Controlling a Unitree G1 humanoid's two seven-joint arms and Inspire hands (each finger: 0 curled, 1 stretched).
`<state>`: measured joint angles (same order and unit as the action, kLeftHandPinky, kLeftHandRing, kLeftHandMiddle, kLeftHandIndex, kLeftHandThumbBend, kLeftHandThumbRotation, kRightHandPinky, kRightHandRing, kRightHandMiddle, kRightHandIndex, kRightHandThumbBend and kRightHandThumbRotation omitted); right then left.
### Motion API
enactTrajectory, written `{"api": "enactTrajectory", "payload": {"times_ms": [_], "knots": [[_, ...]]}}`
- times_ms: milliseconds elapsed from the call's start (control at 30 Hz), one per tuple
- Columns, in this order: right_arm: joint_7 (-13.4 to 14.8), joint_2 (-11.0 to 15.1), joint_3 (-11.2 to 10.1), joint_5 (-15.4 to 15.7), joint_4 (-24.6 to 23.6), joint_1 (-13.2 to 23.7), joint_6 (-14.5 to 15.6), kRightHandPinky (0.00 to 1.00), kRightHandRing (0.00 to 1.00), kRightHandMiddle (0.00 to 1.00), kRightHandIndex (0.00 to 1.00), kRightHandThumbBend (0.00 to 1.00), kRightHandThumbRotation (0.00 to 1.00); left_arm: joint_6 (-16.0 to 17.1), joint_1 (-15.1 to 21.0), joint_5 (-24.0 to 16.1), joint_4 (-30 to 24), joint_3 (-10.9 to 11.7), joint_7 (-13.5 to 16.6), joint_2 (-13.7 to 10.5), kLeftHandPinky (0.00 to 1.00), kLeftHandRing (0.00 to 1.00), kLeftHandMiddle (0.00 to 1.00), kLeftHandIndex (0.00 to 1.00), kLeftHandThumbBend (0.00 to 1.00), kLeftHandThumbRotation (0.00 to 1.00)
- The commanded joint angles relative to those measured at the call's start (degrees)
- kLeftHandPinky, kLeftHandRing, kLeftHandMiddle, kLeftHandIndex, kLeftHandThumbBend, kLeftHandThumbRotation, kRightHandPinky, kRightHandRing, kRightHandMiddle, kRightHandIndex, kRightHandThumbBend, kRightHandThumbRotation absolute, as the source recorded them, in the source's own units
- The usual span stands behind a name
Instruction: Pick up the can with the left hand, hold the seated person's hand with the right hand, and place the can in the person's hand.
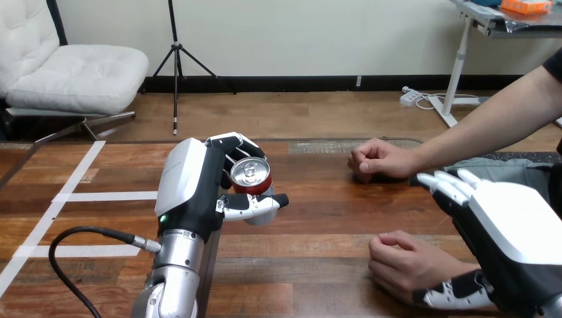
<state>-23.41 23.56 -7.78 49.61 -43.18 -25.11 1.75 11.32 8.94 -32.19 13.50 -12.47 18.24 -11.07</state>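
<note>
Curling round can [251,175], left hand [199,192]

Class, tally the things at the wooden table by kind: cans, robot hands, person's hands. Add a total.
Red cylindrical metal can: 1
Robot's black-and-white hands: 2, left hand, right hand
Person's hands: 2, farther hand, nearer hand
Total: 5

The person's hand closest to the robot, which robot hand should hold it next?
The right hand. It is open and close beside the person's nearer hand, while the left hand is curled round the red can.
</note>
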Motion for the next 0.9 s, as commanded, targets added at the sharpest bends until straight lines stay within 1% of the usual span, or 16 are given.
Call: {"api": "enactTrajectory", "payload": {"times_ms": [0, 67, 300, 433, 533, 667, 867], "knots": [[-2.6, 2.5, -1.8, 0.4, -3.0, 1.9, 0.4, 0.89, 0.93, 0.9, 0.87, 0.95, 0.05, 2.0, 3.5, -0.8, -1.5, 0.1, 1.0, -0.4, 0.36, 0.41, 0.47, 0.49, 0.75, 0.0], [-4.1, 3.1, -2.1, 0.1, -3.1, 2.1, 0.7, 0.89, 0.93, 0.9, 0.87, 0.95, 0.05, 2.2, 3.6, -0.6, -1.2, 0.2, 1.0, -0.5, 0.36, 0.41, 0.47, 0.49, 0.75, 0.0], [-7.7, 4.4, -2.8, -1.2, -3.5, 2.4, 1.5, 0.88, 0.92, 0.9, 0.87, 0.95, 0.04, 2.3, 3.7, -0.4, -1.1, 0.4, 0.8, -0.5, 0.36, 0.4, 0.47, 0.49, 0.75, 0.0], [-11.1, 5.2, -2.9, -1.3, -3.8, 2.6, 2.8, 0.88, 0.91, 0.89, 0.86, 0.94, 0.04, 2.7, 3.6, -0.4, -0.8, 0.4, 1.0, -0.7, 0.36, 0.4, 0.47, 0.49, 0.75, 0.0], [-13.0, 5.9, -2.9, -1.1, -3.7, 2.8, 3.5, 0.86, 0.9, 0.89, 0.86, 0.94, 0.03, 2.8, 3.6, -0.7, -0.7, 0.3, 1.2, -0.7, 0.36, 0.4, 0.47, 0.49, 0.75, 0.0], [-14.8, 6.5, -2.8, -0.7, -3.4, 3.1, 4.1, 0.84, 0.88, 0.87, 0.84, 0.95, 0.03, 2.8, 3.7, -0.6, -0.6, 0.4, 1.1, -0.7, 0.35, 0.4, 0.47, 0.49, 0.75, 0.0], [-16.5, 7.1, -2.7, 0.5, -2.5, 3.3, 4.6, 0.83, 0.86, 0.86, 0.83, 0.95, 0.04, 2.6, 3.7, -0.3, -0.6, 0.5, 0.8, -0.5, 0.35, 0.4, 0.47, 0.49, 0.75, 0.0]]}}
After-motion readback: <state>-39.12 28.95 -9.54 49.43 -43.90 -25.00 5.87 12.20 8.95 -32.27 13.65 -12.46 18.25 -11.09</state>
